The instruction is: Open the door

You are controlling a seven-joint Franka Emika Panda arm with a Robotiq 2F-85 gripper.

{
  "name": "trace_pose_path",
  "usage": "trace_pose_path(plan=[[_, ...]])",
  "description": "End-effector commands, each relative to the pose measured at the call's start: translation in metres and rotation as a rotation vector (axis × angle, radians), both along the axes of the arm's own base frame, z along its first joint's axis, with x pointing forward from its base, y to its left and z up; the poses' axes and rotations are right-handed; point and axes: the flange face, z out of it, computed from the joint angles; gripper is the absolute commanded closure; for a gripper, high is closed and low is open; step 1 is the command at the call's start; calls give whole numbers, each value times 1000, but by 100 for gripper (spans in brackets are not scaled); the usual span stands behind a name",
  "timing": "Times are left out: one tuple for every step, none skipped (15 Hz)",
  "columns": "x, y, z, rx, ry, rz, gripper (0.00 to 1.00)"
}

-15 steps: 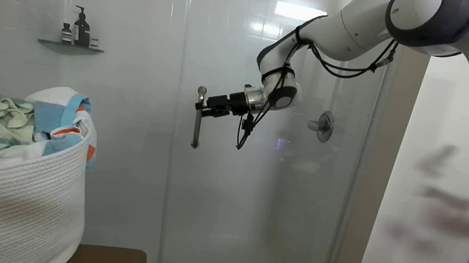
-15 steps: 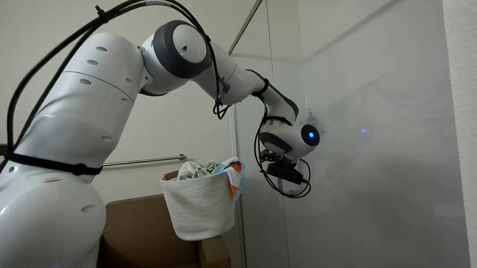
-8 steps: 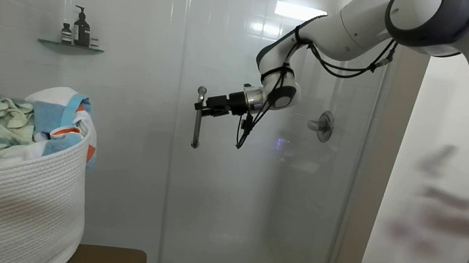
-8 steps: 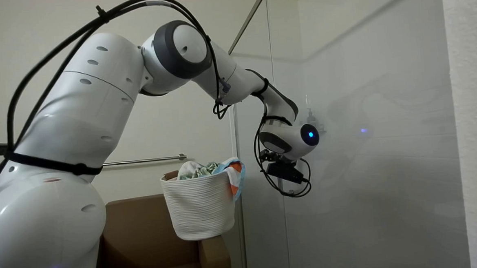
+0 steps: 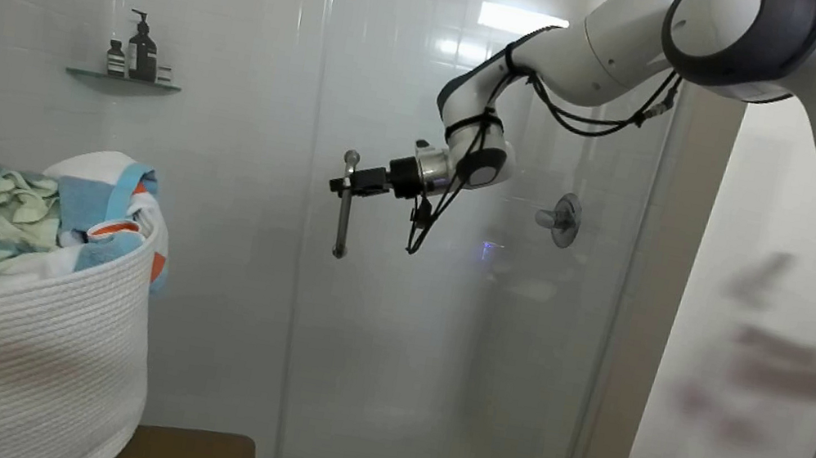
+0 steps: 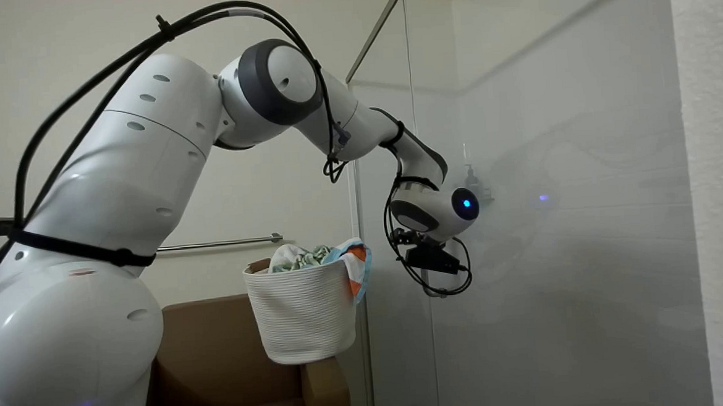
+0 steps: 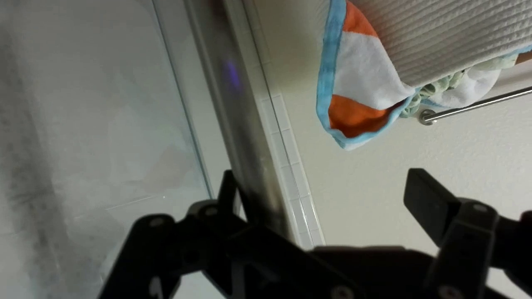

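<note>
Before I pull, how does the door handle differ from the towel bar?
The door handle stands upright, while the towel bar runs roughly level. The handle sits on the glass door; the towel bar is on the pale wall. The open hand straddles the handle but is apart from the towel bar. Both are silvery metal bars.

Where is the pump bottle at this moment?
In an exterior view, the pump bottle stands upper left on the corner shelf, between a smaller bottle at left and a small container at right.
</note>
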Motion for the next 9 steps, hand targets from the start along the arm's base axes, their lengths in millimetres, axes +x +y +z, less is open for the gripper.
trace_pose_path(plan=[[24,-2,8,-56,-109,6,0],[25,-1,7,-59,-113,9,0],[25,0,7,-59,-116,15,0],[24,2,6,-52,-105,24,0],[23,4,6,-52,-103,40,0],[21,5,6,-47,-101,50,0],[20,6,6,-45,-102,57,0],[18,7,6,-43,-100,68,0],[16,7,7,-41,-99,76,0]])
